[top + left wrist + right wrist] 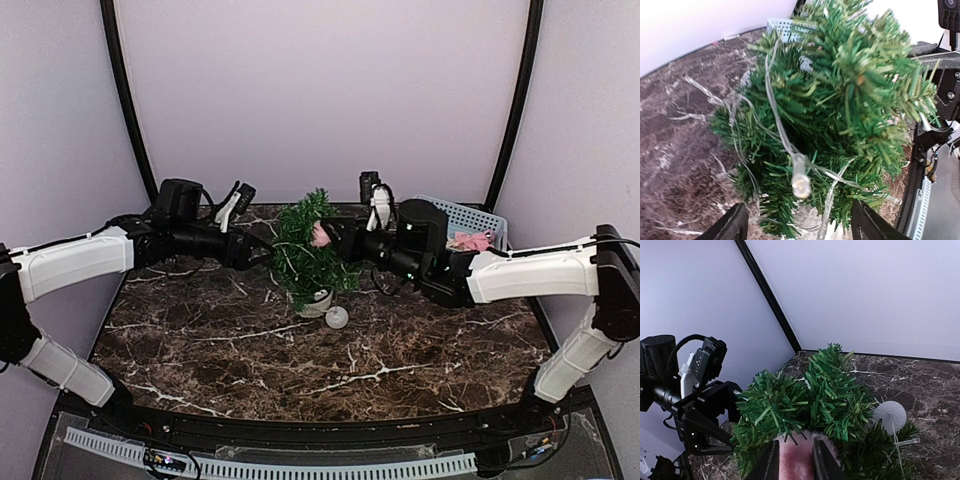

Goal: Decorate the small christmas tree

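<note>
Small dark-green artificial christmas tree (pixel 308 255) in its white pot, mid-way across the dark marble-patterned table (pixel 400 350) — left gripper (pixel 800 220) spread wide at its flank; right gripper (pixel 795 445) narrow, pinching a pink fluffy ornament (pixel 796 466) among the upper branches.

You see a dark green tree (pixel 305 250) in a white pot (pixel 318 303). Your table (pixel 220 350) is dark brown marble with white veins. The ornament (pixel 320 236) is pink, the ball (pixel 337 318) white, the basket (pixel 470 218) pale blue.
</note>
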Motion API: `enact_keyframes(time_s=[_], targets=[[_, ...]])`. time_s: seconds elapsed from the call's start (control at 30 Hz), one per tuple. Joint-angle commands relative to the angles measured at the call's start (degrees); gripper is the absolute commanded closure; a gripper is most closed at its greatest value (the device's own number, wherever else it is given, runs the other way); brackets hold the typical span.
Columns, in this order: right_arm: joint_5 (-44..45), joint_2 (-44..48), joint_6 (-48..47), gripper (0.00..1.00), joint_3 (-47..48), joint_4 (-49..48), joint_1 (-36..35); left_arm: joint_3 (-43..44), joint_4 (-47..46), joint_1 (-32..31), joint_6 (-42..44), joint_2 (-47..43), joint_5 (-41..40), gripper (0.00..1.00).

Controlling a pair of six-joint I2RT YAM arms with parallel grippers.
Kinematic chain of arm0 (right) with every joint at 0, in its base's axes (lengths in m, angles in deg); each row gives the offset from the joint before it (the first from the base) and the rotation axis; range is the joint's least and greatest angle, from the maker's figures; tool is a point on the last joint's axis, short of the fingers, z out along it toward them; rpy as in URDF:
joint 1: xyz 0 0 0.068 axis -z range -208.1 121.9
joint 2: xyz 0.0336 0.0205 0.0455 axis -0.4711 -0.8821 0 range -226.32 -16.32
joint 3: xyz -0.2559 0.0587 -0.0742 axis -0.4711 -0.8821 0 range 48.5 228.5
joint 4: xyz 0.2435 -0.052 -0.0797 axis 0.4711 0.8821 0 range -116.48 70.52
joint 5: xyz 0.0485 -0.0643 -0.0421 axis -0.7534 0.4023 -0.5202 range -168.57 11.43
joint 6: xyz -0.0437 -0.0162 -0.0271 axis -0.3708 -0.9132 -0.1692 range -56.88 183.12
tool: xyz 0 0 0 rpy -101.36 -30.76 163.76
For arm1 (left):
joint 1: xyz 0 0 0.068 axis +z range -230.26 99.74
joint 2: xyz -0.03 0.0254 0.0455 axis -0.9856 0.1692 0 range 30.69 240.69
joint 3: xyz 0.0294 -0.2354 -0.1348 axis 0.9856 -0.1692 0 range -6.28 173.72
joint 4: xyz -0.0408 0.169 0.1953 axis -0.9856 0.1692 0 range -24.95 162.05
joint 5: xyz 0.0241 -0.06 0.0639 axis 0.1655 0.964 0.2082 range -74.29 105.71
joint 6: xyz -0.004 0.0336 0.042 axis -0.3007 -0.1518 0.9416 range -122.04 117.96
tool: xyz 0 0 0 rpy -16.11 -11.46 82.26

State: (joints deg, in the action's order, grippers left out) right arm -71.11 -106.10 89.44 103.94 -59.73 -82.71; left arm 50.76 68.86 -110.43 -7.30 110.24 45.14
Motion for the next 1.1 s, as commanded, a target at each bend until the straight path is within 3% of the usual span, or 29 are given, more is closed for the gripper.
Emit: enact_keyframes(time_s=[0.0,0.23,0.4,0.53,0.67,1.07], targets=[[-1.05,4.47,-1.32,0.73,1.00,2.36,-0.54,-0.70,-0.57,-0.24,1.39,-4.34,-4.35,0.26],[3.59,10.11,-3.58,0.56,0.42,7.35,-0.37,-1.58,-0.70,-0.19,2.27,-7.74,-9.88,0.21],[15.44,12.77,-6.09,0.47,5.20,22.55,1.94,-1.14,1.40,1.20,2.70,-9.64,-16.96,0.16],[14.30,10.19,-5.18,0.44,10.05,35.80,11.70,-0.15,2.84,5.93,1.64,-10.65,-18.13,0.12],[11.98,5.57,-6.66,0.41,13.28,42.31,20.98,0.07,3.07,10.80,0.55,-11.51,-17.69,0.12],[12.36,-12.96,-8.87,0.33,24.04,53.27,42.62,0.00,3.81,11.19,2.12,-12.87,-21.62,0.12]])
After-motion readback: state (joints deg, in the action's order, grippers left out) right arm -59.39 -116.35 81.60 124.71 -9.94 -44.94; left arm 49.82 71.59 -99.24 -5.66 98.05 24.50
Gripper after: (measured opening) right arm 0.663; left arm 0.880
